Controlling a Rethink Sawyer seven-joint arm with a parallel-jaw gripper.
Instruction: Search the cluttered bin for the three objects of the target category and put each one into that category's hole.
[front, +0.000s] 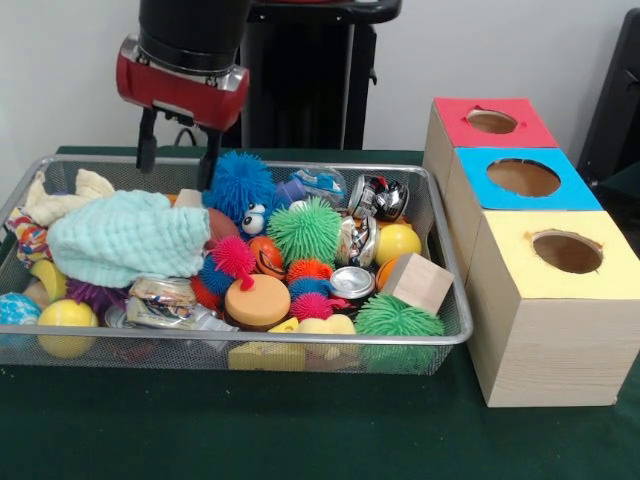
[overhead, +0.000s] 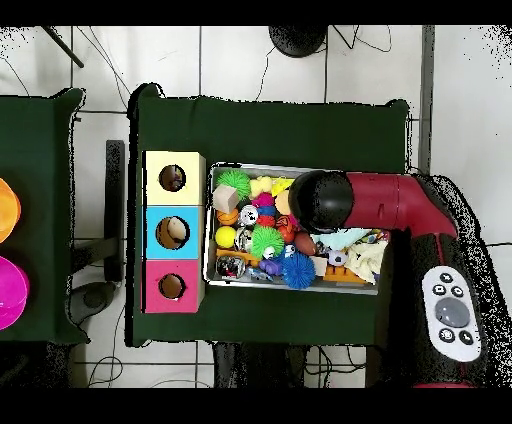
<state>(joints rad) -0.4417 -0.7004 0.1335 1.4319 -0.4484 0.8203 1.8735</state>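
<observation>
Two open fingers of the gripper (front: 180, 160) are hanging empty above the bin (front: 455, 335), poised for searching; the hole (front: 567, 251) is waiting alongside.

Even, bright indoor light, soft shadows only. Small glints show on the crushed cans (front: 378, 197). Both views look slightly soft

Front camera close and low across the table, facing the pedestal, overhead camera high, looking straight down, robot base at bottom, both share the bin (front: 440, 335) (overhead: 209, 262) and three boxes (front: 545, 320) (overhead: 152, 232)
</observation>
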